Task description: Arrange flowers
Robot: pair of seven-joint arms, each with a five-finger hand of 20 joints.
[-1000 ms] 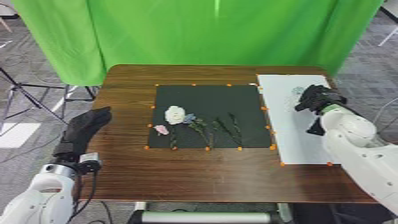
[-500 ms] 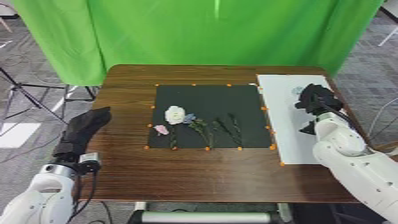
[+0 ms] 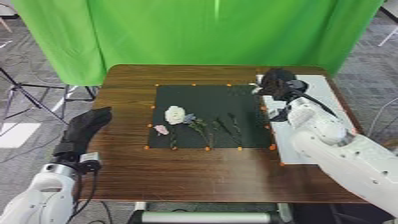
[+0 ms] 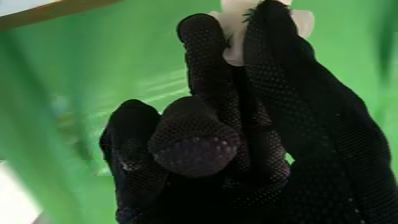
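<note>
Pinching a white flower, the right hand partly hides its bloom, cropped by the wrist view's edge.

Brown wooden worktop, on which lay: one black, near-square mat; one long, white, rectangular sheet, to its right; small orange markers, which dotted both edges.

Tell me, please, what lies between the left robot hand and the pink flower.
In the head view, bare wooden tabletop, then the orange-marked left edge of the black mat, lies between the left robot hand and the pink flower.
</note>
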